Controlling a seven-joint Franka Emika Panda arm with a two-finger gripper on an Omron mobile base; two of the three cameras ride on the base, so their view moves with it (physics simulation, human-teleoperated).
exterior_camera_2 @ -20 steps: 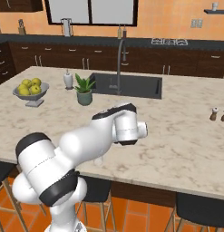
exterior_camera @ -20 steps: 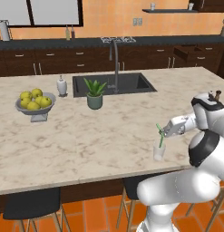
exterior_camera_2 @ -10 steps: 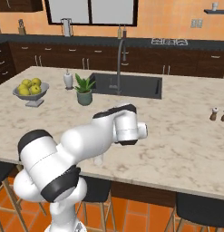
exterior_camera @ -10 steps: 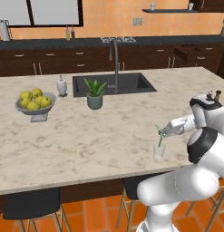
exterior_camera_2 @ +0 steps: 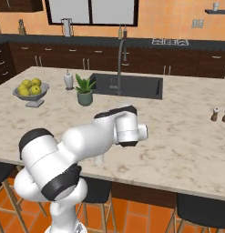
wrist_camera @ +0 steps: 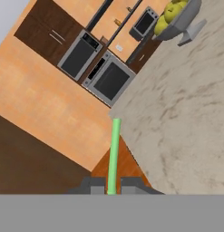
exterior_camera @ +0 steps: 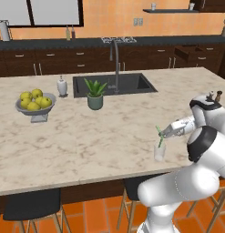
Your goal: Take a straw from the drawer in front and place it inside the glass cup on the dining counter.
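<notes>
Hand view: straw [wrist_camera: 114,154] between gripper [wrist_camera: 112,186] fingertips

dining counter [exterior_camera: 100,136] | on it: fruit bowl [exterior_camera: 35,105], potted plant [exterior_camera: 95,94], soap bottle [exterior_camera: 62,85], glass cup [exterior_camera: 160,152]

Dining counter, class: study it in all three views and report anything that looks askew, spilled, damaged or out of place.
Nothing spilled or damaged. The straw leans tilted in the glass cup near the dining counter's front edge, pinched by the shut gripper. Behind, one drawer stands open.
</notes>
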